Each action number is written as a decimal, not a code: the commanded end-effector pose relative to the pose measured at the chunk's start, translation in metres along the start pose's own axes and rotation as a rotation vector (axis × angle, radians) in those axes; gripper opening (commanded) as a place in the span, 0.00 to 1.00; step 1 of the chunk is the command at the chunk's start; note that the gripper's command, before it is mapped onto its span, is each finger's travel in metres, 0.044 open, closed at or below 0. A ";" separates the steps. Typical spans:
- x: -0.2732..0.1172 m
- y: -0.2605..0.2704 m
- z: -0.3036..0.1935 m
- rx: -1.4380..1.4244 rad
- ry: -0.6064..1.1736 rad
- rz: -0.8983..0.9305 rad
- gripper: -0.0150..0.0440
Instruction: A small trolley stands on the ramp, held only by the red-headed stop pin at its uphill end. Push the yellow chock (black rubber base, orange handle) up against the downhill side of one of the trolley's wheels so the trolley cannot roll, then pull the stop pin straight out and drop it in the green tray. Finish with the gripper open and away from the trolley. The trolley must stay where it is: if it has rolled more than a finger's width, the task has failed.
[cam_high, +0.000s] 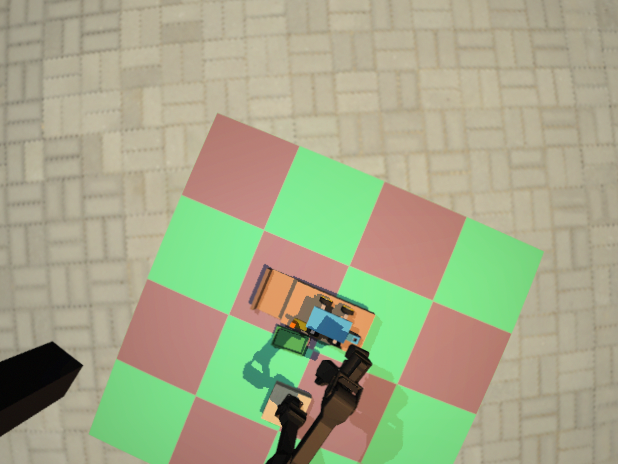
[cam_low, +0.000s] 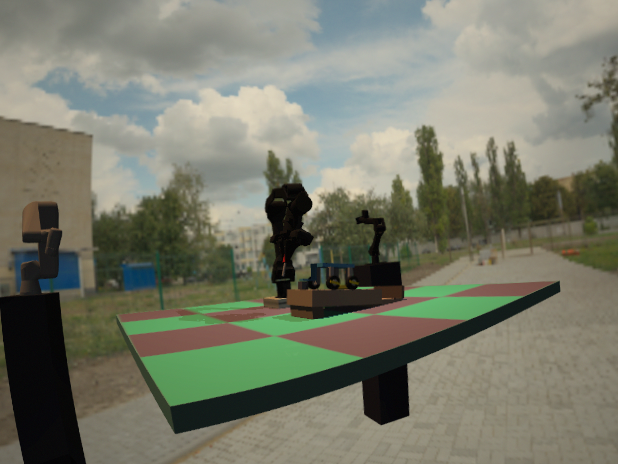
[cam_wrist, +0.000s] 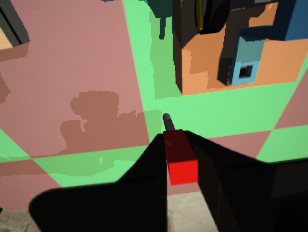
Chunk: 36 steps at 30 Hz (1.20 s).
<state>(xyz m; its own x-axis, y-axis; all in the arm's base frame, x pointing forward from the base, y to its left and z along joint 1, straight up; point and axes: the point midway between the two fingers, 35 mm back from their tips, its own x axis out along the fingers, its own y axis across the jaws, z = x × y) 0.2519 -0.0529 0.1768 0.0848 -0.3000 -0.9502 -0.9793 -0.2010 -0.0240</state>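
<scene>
The gripper (cam_high: 358, 350) (cam_low: 284, 272) (cam_wrist: 172, 137) is closed on the stop pin (cam_low: 284, 260) (cam_wrist: 181, 155), its red head between the fingers and its grey shank projecting beyond them, free of the trolley (cam_high: 330, 324) (cam_low: 336, 266) (cam_wrist: 297, 20). The pin is held off the trolley's uphill end, on the side toward the arm. The trolley stands on the ramp (cam_high: 280, 292) (cam_low: 345, 298) (cam_wrist: 200, 70) on its own wheels. The chock (cam_high: 298, 325) lies at the trolley's downhill end, by the near-side wheel; whether rubber and wheel touch cannot be told. The green tray (cam_high: 291, 341) lies beside the trolley's downhill end, also toward the arm.

The step in hand is judged to be the carry to the tray. Good practice is to keep the grip firm and swing wide around the trolley's near side, high enough that the shank clears its body and wheels. The descent is best made over the tray's middle, away from the trolley, since a low approach might knock the chock's orange handle. The fingers should part only once the whole pin is inside the tray's outline, then rise straight up.
</scene>
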 end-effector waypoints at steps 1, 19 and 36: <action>-0.002 0.001 0.012 -0.001 -0.003 -0.002 0.25; -0.011 -0.003 0.081 -0.001 -0.011 -0.002 0.25; -0.022 0.000 0.148 -0.001 -0.018 -0.001 0.25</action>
<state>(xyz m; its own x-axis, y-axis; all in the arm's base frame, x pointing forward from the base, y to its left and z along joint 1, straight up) 0.2251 0.0814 0.1545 0.0931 -0.2835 -0.9544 -0.9780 -0.2057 -0.0343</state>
